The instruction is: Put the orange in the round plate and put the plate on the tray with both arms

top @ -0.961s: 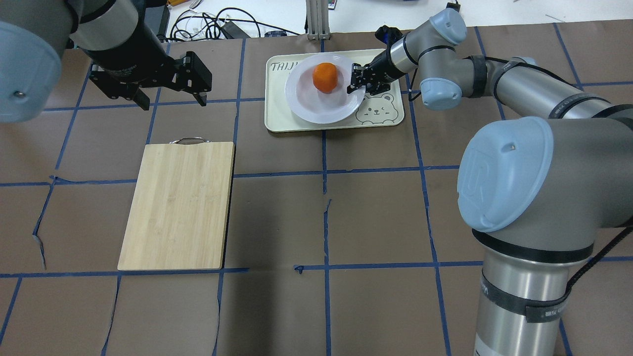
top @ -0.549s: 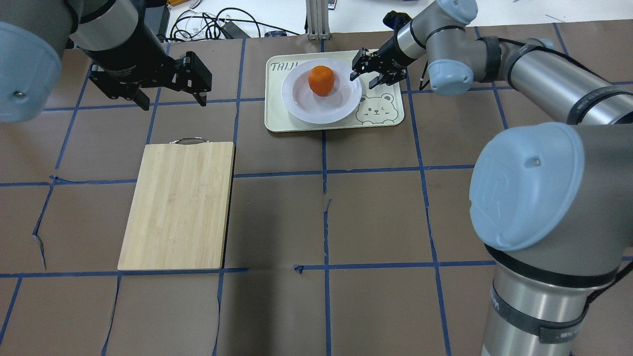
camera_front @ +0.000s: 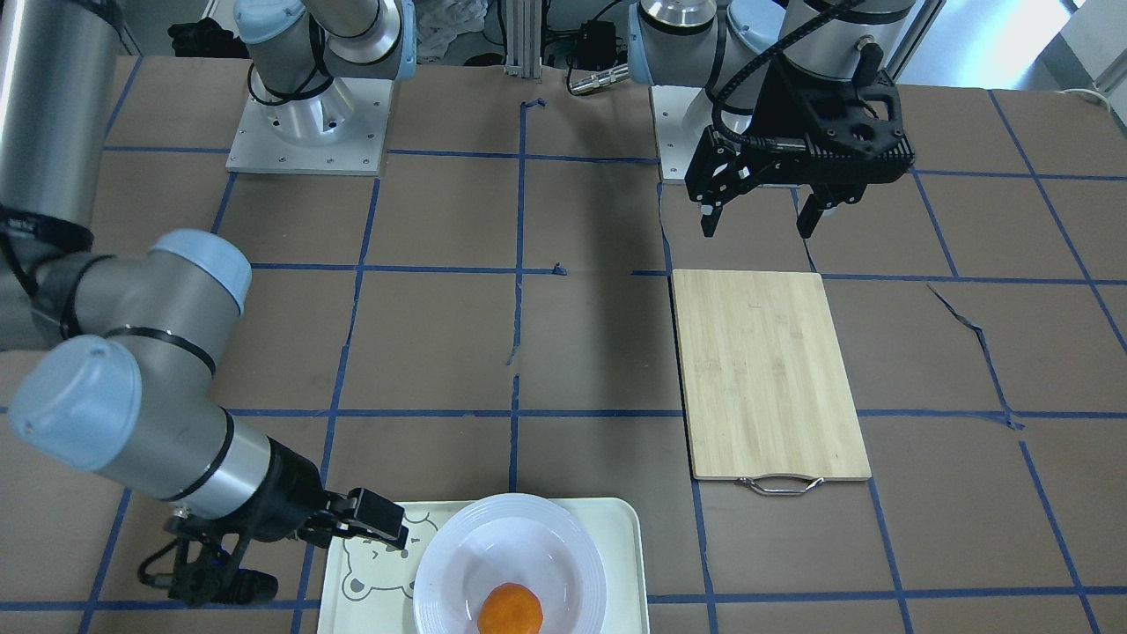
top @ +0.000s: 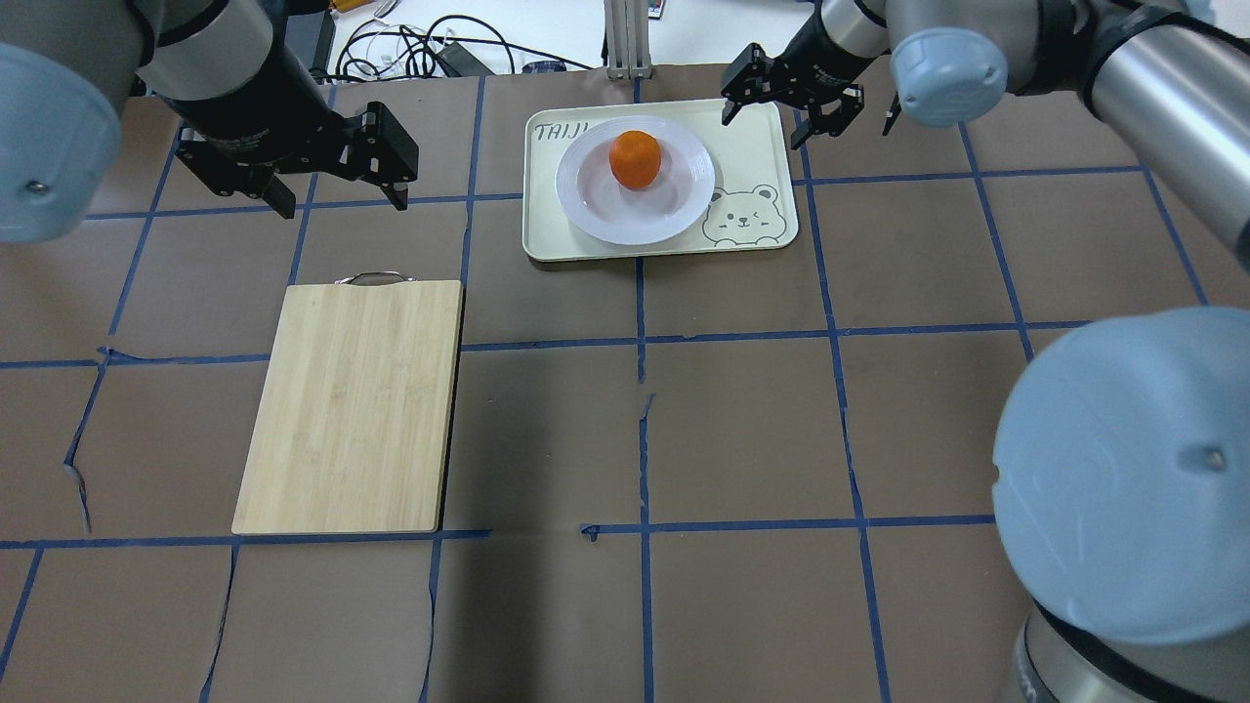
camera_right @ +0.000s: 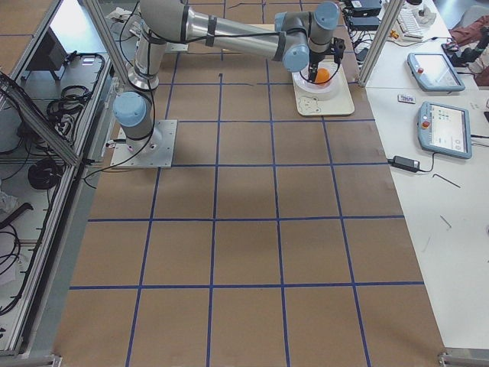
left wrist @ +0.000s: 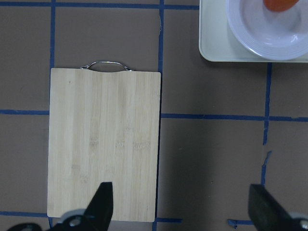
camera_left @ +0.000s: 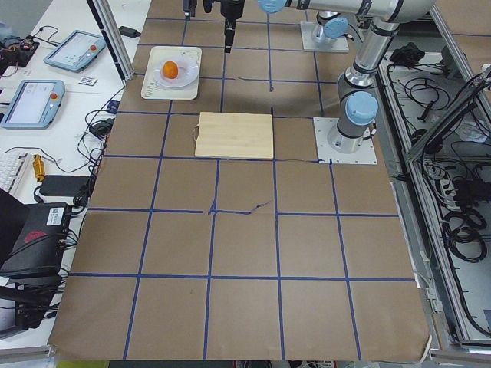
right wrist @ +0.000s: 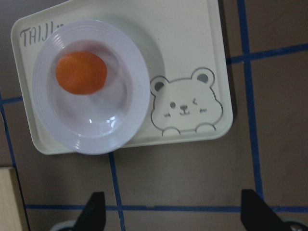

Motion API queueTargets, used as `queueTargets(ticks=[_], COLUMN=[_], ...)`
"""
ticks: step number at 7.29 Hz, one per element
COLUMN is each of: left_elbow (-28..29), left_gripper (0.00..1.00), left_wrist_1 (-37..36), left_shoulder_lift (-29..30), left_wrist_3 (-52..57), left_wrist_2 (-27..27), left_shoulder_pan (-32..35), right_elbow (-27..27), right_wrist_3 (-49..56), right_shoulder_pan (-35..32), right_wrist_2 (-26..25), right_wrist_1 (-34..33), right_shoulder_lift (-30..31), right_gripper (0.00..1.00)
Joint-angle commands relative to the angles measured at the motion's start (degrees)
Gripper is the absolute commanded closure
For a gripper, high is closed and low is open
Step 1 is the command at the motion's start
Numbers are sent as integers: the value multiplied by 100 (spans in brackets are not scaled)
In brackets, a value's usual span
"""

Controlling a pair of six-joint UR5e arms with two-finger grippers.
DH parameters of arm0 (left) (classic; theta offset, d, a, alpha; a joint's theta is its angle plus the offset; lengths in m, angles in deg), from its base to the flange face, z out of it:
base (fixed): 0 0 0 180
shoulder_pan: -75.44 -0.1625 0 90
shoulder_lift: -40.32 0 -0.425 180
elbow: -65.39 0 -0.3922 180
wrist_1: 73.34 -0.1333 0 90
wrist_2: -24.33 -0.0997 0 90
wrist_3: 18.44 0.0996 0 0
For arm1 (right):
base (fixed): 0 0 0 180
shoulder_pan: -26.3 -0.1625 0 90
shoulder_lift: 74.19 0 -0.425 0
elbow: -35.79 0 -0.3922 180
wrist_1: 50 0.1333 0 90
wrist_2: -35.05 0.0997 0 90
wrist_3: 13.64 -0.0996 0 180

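orange [top: 635, 159] sits in the round plate's [top: 598, 217] sunken centre | plate rests on the tray [top: 764, 164], off the bear corner | tray lies mid far edge of the surface | right gripper [top: 763, 133] spread wide, empty, over the tray's far right corner | left gripper [top: 345, 207] spread wide, empty, over the cutting board

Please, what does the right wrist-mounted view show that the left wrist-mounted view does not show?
Only the right wrist-mounted view shows the bear drawing and the whole orange. Only the left wrist-mounted view shows the whole bamboo cutting board with its metal handle. Both show the tray and the round plate on it. Each also shows its own open gripper, the right gripper or the left gripper.
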Motion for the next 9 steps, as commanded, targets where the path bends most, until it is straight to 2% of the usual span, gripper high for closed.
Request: queueTargets(ticks=[1,3,5,9], left_elbow=[0,0,0,9], left_gripper=[0,0,0,0], left_wrist_1=[0,0,0,9], left_shoulder_lift=[0,0,0,-35], left_wrist_3=[0,0,0,9], left_wrist_2=[0,0,0,-26], left_shoulder_pan=[0,0,0,9], right_elbow=[-88,-254,-308,-317], right_wrist_3=[20,11,2,2], right_shoulder_pan=[-68,-156,-156,-148], right_wrist_2=[-1020,-1200,-1551,-1561], right_wrist_1=[1378,1848,1849,2094], right_shoulder_lift=[1016,1335,1406,1424], right_gripper=[0,0,0,0])
